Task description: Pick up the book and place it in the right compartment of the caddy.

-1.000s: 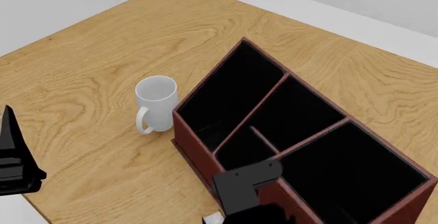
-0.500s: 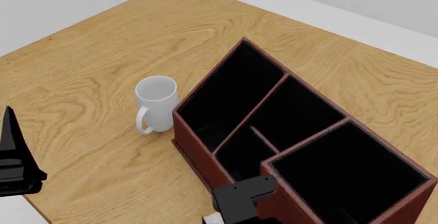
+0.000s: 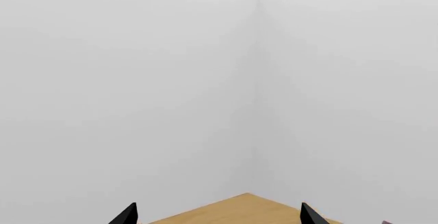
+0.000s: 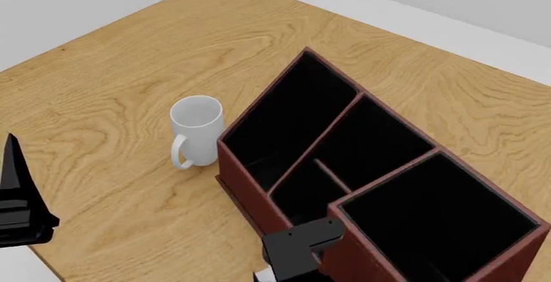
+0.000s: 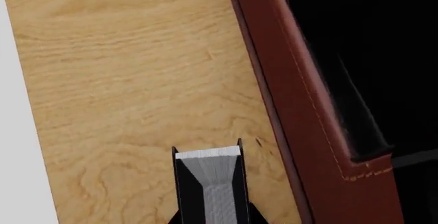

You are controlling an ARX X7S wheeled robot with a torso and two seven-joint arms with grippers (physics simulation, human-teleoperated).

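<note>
The reddish-brown caddy (image 4: 244,182) stands on the wooden table, its black inside split into four sections. The right compartment (image 4: 439,221), squarish with taller walls, is at its near right end and holds nothing. My right gripper (image 5: 212,219) is shut on the black book (image 5: 208,183), whose white page edges face the camera, above the table just beside the caddy's outer wall (image 5: 301,111). In the head view the book (image 4: 297,248) shows only as a bit of white at the bottom edge, against the caddy's near corner. My left gripper (image 3: 219,216) is open and empty, off the table's left edge (image 4: 17,198).
A white mug (image 4: 195,130) stands upright on the table just left of the caddy. The wooden table (image 4: 129,69) stretches away to the left and the back. Its near-left edge runs beside my left gripper.
My right gripper has moved down and slightly left in the head view, to the book just outside the caddy. The left arm has not moved.
</note>
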